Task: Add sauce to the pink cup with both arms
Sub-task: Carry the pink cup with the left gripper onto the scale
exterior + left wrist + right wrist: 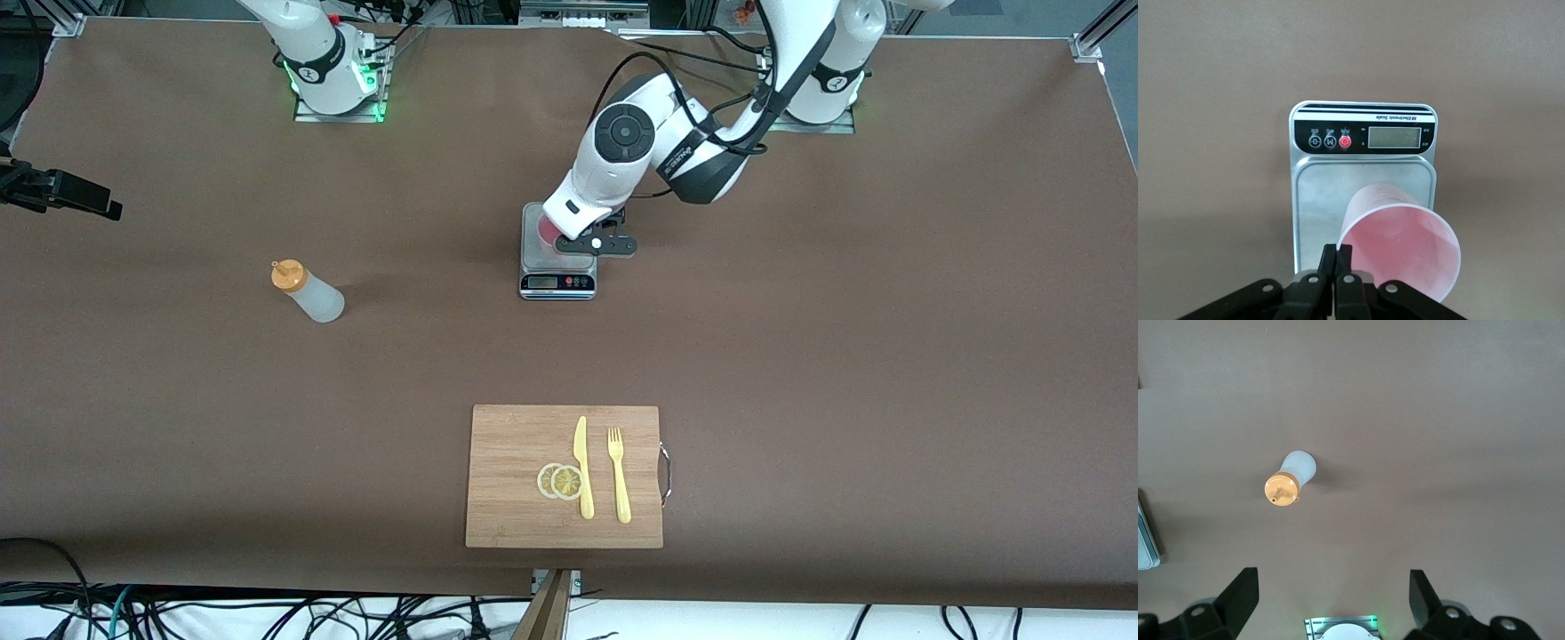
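The pink cup (1405, 247) is over the steel plate of a kitchen scale (1331, 193), and my left gripper (1338, 252) is shut on its rim wall. From the front, only a pink sliver of the cup (544, 229) shows under the left gripper (569, 238); whether its base rests on the scale (557, 283) I cannot tell. The sauce bottle (307, 292), whitish with an orange cap, stands alone toward the right arm's end of the table. My right gripper (1331, 587) hangs open high over the table, with the sauce bottle (1288, 480) well below it. That gripper is at the left edge of the front view.
A wooden cutting board (516, 444) lies near the front camera's edge of the table, with a yellow knife (582, 467), a yellow fork (618, 476) and two lemon slices (560, 481) on it. My black right gripper juts in at the right arm's end.
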Controlling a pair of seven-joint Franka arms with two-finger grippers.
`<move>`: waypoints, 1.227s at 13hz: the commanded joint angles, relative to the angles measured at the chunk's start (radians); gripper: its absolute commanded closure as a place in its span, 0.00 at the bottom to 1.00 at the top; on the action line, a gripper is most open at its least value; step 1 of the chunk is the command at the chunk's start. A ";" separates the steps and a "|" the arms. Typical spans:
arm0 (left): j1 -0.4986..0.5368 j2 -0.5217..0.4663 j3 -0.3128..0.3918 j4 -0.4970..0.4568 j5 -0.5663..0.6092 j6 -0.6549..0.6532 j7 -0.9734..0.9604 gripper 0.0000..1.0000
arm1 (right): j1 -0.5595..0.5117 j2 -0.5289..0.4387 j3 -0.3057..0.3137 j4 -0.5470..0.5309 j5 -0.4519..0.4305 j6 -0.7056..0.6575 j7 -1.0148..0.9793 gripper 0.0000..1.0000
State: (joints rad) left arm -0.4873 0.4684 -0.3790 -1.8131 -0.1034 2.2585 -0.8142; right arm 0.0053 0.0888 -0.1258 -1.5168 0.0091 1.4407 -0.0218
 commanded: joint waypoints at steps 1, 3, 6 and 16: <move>-0.033 0.035 0.015 0.020 -0.012 0.030 -0.039 1.00 | -0.007 0.009 0.003 0.027 0.009 -0.020 -0.009 0.00; -0.031 0.036 0.017 0.017 -0.012 0.029 -0.042 1.00 | -0.007 0.009 0.003 0.027 0.009 -0.020 -0.009 0.00; -0.024 0.021 0.025 0.011 -0.012 0.012 -0.037 1.00 | -0.007 0.009 0.003 0.027 0.009 -0.020 -0.009 0.00; -0.019 0.006 0.023 0.000 -0.015 -0.005 -0.049 0.00 | -0.007 0.009 0.003 0.027 0.008 -0.020 -0.009 0.00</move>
State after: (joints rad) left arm -0.5016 0.4980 -0.3619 -1.8108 -0.1034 2.2749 -0.8509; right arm 0.0053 0.0888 -0.1258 -1.5168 0.0091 1.4407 -0.0218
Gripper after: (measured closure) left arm 0.665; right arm 0.000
